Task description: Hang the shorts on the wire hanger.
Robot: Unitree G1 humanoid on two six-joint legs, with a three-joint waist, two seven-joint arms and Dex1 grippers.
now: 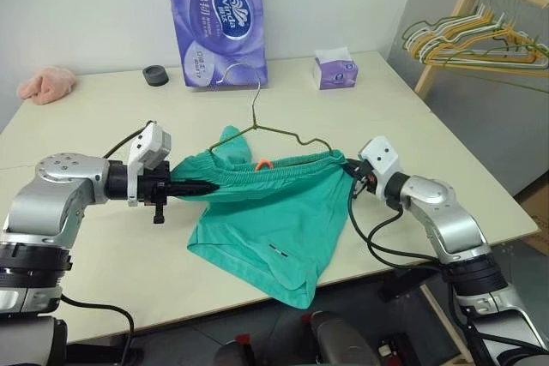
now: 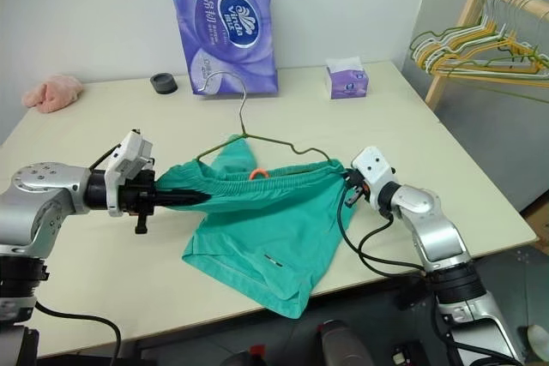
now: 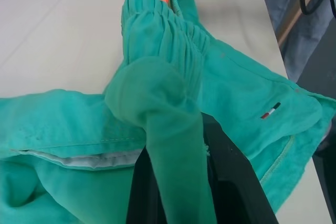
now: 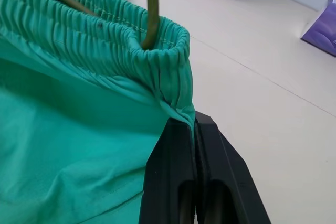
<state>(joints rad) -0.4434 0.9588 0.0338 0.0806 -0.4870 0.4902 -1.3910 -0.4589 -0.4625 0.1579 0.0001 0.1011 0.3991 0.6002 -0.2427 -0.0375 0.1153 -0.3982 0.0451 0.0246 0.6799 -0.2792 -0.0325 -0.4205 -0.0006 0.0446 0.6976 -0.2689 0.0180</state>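
Left claw (image 1: pixel 199 186) and right claw (image 4: pixel 195 124) each pinching waistband of shorts (image 1: pixel 270 229), stretched over wire hanger (image 1: pixel 257 122) above tabletop (image 1: pixel 103 117).

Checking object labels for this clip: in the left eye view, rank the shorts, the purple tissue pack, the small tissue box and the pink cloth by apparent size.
1. shorts
2. purple tissue pack
3. pink cloth
4. small tissue box

The last two look close in size, so their order is unsure.

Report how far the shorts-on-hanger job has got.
Done: the wire hanger is threaded into the waistband of the shorts at the right end. In hand: the left tool and right tool each pinch a waistband end, stretching it. Left: seat the left end fully, then let go.
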